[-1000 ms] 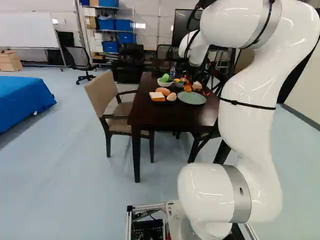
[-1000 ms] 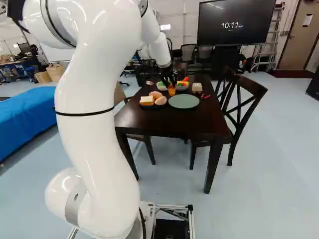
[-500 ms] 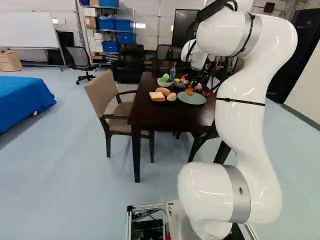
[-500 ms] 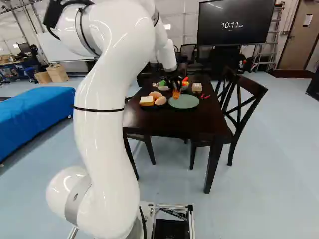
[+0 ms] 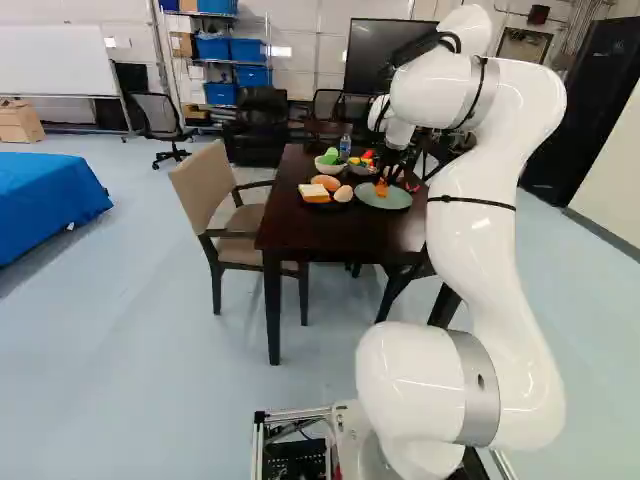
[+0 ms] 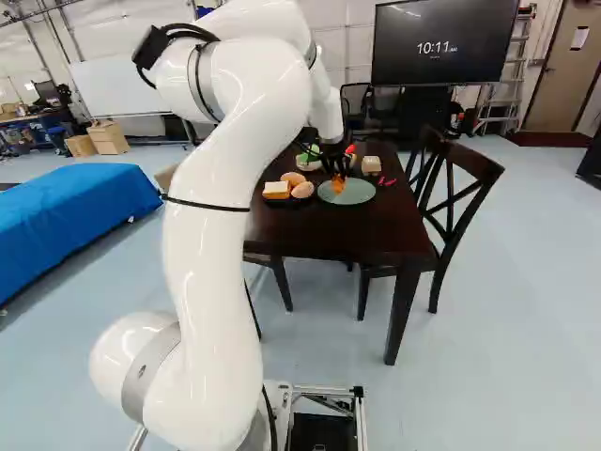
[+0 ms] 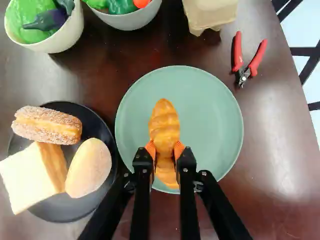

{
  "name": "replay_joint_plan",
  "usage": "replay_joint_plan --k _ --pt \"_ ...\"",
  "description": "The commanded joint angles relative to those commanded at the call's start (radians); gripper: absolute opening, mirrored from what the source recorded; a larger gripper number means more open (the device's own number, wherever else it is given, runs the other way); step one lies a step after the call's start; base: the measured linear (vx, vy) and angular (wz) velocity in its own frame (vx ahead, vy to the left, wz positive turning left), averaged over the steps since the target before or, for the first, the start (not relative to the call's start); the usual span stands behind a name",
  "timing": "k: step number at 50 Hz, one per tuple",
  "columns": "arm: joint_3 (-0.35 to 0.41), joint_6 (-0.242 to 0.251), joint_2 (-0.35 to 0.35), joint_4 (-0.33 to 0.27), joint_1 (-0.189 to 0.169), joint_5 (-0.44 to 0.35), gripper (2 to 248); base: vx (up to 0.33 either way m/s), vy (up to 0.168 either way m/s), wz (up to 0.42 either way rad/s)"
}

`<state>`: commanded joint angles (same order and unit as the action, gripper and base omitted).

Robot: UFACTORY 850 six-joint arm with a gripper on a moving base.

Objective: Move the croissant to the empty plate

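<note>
The gripper (image 6: 336, 169) is squeezing the croissant (image 7: 163, 125) between both orange pads (image 7: 178, 149), holding it over the green plate (image 7: 215, 115), one end nearing that plate's rim! Whether it's touching down, I can't tell. Red-handled pliers (image 7: 238, 52) are lying between plate and tabletop (image 7: 270, 190) edge; the black plate (image 7: 57, 212) is carrying bread (image 7: 90, 167) nearby.

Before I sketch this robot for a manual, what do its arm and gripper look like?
The arm is glossy white with rounded segments, a grey metallic band around its lowest rounded joint, and thin black straps. Black cables loop out near its upper bend. The gripper is black, with slim linked fingers and ribbed orange pads.
</note>
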<state>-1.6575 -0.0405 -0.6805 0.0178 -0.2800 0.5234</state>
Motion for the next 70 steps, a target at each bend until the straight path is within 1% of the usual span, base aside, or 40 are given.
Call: replay_joint_plan --k 15,31,32,37,38,42,43,47,48,53,54,58,59,63,64,70 --pt "-0.015 0.0 -0.039 0.0 -0.001 0.0 62 0.0 0.0 0.0" --pt "-0.015 0.0 -0.039 0.0 -0.001 0.0 62 0.0 0.0 0.0" --pt "-0.015 0.0 -0.039 0.0 -0.001 0.0 66 0.0 0.0 0.0" --pt "-0.015 0.0 -0.039 0.0 -0.001 0.0 66 0.0 0.0 0.0" --pt "-0.015 0.0 -0.039 0.0 -0.001 0.0 96 0.0 0.0 0.0" --pt "-0.015 0.0 -0.039 0.0 -0.001 0.0 96 0.0 0.0 0.0" --pt "-0.015 0.0 -0.039 0.0 -0.001 0.0 129 0.0 0.0 0.0" --pt "-0.015 0.0 -0.039 0.0 -0.001 0.0 129 0.0 0.0 0.0" --pt "-0.015 0.0 -0.039 0.0 -0.001 0.0 165 0.0 0.0 0.0" --pt "-0.015 0.0 -0.039 0.0 -0.001 0.0 165 0.0 0.0 0.0" --pt "-0.015 0.0 -0.039 0.0 -0.001 0.0 200 0.0 0.0 0.0" --pt "-0.015 0.0 -0.039 0.0 -0.001 0.0 200 0.0 0.0 0.0" --pt "-0.015 0.0 -0.039 0.0 -0.001 0.0 236 0.0 0.0 0.0" --pt "-0.015 0.0 -0.039 0.0 -0.001 0.0 236 0.0 0.0 0.0" --pt "-0.015 0.0 -0.039 0.0 -0.001 0.0 247 0.0 0.0 0.0" --pt "-0.015 0.0 -0.039 0.0 -0.001 0.0 247 0.0 0.0 0.0"
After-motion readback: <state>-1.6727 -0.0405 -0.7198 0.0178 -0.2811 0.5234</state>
